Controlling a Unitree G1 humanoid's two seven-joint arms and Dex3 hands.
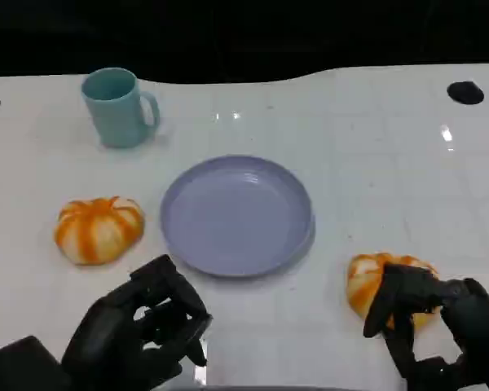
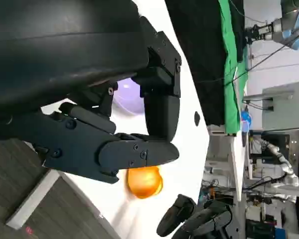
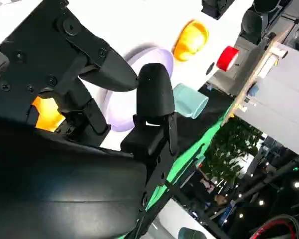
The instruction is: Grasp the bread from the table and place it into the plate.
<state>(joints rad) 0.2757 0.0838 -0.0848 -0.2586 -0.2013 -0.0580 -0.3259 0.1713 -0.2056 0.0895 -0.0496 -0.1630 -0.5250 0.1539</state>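
Note:
Two orange-and-white breads lie on the white table. The left bread (image 1: pixel 98 229) sits free, left of the lavender plate (image 1: pixel 236 213). The right bread (image 1: pixel 368 281) rests on the table to the plate's near right, and my right hand (image 1: pixel 428 318) hovers over its near side with fingers nearly closed. In the right wrist view this bread (image 3: pixel 47 112) shows between the black fingers, with the plate (image 3: pixel 117 107) beyond it. My left hand (image 1: pixel 147 326) hovers near the front edge with fingers curled in on nothing. The left wrist view shows the right bread (image 2: pixel 144 181) and my right hand (image 2: pixel 199 221).
A teal mug (image 1: pixel 118 106) stands upright at the back left, behind the left bread. The table's dark back edge runs along the top of the head view. A red object (image 3: pixel 228 57) shows off the table in the right wrist view.

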